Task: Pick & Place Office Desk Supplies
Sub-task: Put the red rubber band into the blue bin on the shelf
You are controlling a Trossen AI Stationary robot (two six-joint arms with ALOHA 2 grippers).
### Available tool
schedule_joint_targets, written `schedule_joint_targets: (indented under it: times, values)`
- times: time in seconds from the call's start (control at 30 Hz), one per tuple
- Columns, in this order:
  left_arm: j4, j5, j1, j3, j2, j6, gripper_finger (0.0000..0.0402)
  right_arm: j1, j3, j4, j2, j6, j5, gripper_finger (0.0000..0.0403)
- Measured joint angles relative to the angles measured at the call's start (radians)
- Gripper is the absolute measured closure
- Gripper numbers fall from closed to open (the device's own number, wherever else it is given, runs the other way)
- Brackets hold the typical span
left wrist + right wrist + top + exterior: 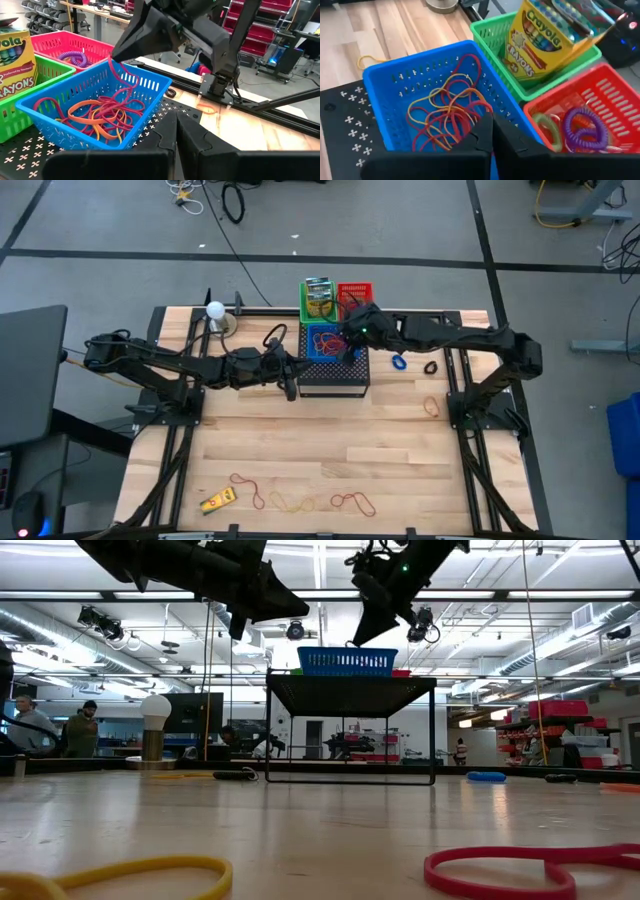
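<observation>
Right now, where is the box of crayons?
The crayon box stands in the green basket, at the table's far edge in the high view, beside the blue basket and the red basket.

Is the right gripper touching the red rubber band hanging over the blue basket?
Touching. In the left wrist view the red rubber band dangles straight from the right gripper's shut tip down into the blue basket.

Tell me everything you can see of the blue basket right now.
The blue basket is a small rectangular plastic bin with slotted walls, standing upright on the black perforated stand. It holds a tangle of red and orange rubber bands. The green basket with the crayon box touches one side. The right gripper hangs shut over it, a red band dangling from it.
</observation>
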Motion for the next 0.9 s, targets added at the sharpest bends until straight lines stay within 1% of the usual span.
schedule_joint_targets:
  times: [0.13, 0.37, 0.47, 0.53, 0.6, 0.7, 0.8, 0.83, 0.9]
  values:
    - [0.000, 0.000, 0.000, 0.000, 0.000, 0.000, 0.0392, 0.000, -0.011, 0.010, -0.001, 0.037, 0.000, 0.0349]
    - [-0.001, -0.003, 0.001, 0.000, 0.000, 0.004, 0.0392, 0.002, -0.011, 0.100, -0.001, 0.067, 0.019, 0.0266]
    - [-0.001, -0.003, 0.001, 0.000, 0.000, 0.004, 0.0392, 0.002, -0.008, 0.124, -0.003, 0.069, 0.019, 0.0243]
    - [0.000, -0.003, 0.001, 0.000, 0.000, 0.004, 0.0392, 0.002, 0.010, 0.117, -0.005, 0.068, 0.020, 0.0238]
    - [0.004, -0.003, 0.001, 0.000, 0.000, 0.016, 0.0392, 0.002, 0.037, 0.102, -0.008, 0.066, 0.020, 0.0241]
    - [0.016, -0.003, 0.001, 0.000, 0.000, 0.039, 0.0392, 0.002, 0.083, 0.070, -0.014, 0.045, 0.020, 0.0263]
    - [0.029, -0.002, 0.001, 0.000, 0.000, 0.018, 0.0392, 0.005, 0.097, 0.044, -0.038, -0.006, -0.020, 0.0303]
    - [0.031, 0.006, 0.001, 0.000, 0.000, 0.010, 0.0392, 0.007, 0.089, 0.044, -0.051, -0.034, -0.039, 0.0319]
    - [0.036, 0.041, 0.001, 0.000, 0.000, 0.001, 0.0392, 0.010, 0.058, 0.032, -0.082, -0.052, -0.039, 0.0353]
